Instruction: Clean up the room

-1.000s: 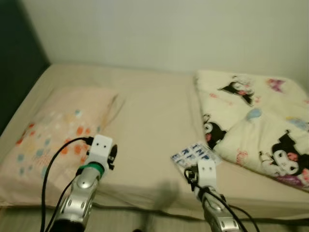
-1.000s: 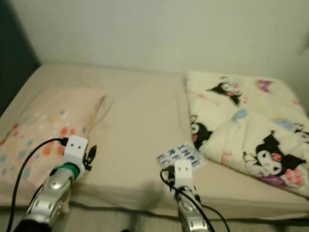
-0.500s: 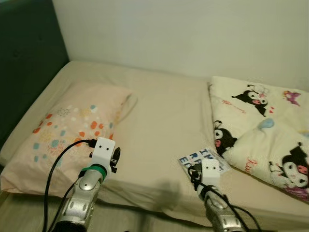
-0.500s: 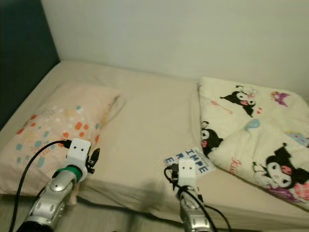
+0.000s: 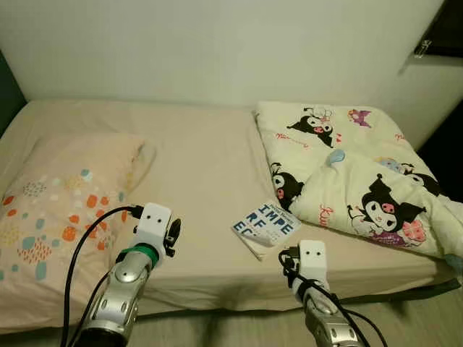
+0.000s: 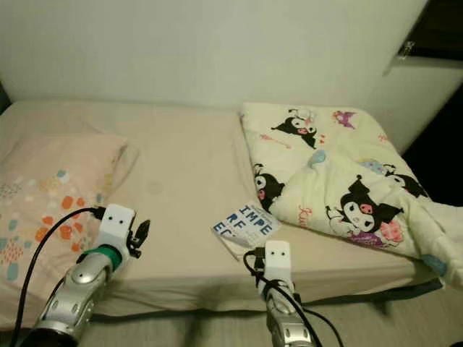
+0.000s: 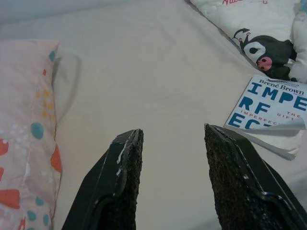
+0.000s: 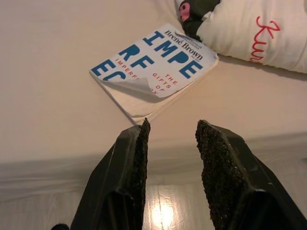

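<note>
Book [image 8: 154,68] just beyond right end effector [image 8: 170,143]

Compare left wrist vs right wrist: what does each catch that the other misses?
Left wrist only: the pink dotted pillow, and the open left gripper above the beige sheet.
Right wrist only: the mattress front edge with wooden floor below, seen past the open right gripper.
Both: the white paperback with blue letters and a curled cover corner, and the cartoon-print comforter beside it.

Silver arms carry white wrist blocks, black cables, a green left collar and gritty black fingers [image 7: 125,167]
</note>
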Available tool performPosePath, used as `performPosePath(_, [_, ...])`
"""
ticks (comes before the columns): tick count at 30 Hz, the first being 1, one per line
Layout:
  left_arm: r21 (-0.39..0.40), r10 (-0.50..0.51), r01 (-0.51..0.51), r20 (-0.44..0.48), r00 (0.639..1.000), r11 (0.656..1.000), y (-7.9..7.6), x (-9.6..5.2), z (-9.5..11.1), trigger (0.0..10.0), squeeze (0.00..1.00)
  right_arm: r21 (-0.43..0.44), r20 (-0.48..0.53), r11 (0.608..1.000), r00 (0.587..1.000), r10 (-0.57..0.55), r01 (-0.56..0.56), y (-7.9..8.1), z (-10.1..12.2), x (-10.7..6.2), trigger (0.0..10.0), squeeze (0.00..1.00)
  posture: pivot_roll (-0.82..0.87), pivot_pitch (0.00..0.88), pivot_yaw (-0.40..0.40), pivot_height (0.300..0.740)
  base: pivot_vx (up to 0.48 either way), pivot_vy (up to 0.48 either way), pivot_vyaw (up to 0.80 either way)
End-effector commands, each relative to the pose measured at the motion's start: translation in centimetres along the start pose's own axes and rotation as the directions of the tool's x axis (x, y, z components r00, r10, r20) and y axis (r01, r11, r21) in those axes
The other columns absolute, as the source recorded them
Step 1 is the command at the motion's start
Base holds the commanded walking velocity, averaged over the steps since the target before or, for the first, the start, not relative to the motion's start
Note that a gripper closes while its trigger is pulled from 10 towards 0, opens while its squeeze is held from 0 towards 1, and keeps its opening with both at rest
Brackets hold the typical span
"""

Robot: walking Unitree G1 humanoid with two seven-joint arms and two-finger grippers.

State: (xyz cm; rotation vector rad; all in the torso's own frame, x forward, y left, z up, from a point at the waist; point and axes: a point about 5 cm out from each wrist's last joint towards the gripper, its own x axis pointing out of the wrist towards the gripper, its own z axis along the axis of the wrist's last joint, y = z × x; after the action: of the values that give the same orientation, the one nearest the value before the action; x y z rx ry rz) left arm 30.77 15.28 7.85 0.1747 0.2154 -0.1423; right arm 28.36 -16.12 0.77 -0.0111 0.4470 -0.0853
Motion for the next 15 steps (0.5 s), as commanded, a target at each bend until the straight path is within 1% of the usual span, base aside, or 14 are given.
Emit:
performPosePath(1, [-0.011,-0.014,0.014,-0.004,1.0,1.0,-0.28,0.02,-0.04,10.0,0.0,0.012,-0.027,1.0,0.999,-0.017,0.017,-0.55,-0.49,-0.06,10.0,0.0,0.14,0.0,0.005,0.74,0.296,0.0,-0.8])
performPosePath(3, [-0.017,-0.015,0.015,0.0,1.0,1.0,-0.28,0.01,0.0,10.0,0.0,0.01,-0.028,1.0,0.999,-0.017,0.017,-0.62,-0.47,-0.02,10.0,0.0,0.13,0.0,0.0,0.74,0.302,0.0,-0.8])
performPosePath(5, [-0.015,-0.017,0.017,-0.001,1.0,1.0,-0.31,0.0,-0.08,10.0,0.0,-0.014,-0.026,1.0,1.0,-0.012,0.012,-0.62,-0.39,0.04,10.0,0.0,0.13,0.0,0.0,0.74,0.307,0.0,0.0])
performPosePath(7, [-0.014,-0.018,0.018,-0.001,1.0,1.0,-0.32,0.01,-0.09,10.0,0.0,-0.017,-0.026,1.0,1.0,-0.008,0.008,-0.56,-0.36,0.06,10.0,0.0,0.13,0.0,0.0,0.74,0.304,0.0,0.0])
performPosePath(15, [-0.017,-0.012,0.012,0.01,1.0,1.0,0.02,0.49,0.41,10.0,0.0,-0.009,-0.031,1.0,1.0,-0.006,0.005,-0.46,-0.23,0.22,10.0,0.0,0.13,0.0,0.004,0.74,0.295,0.0,0.0])
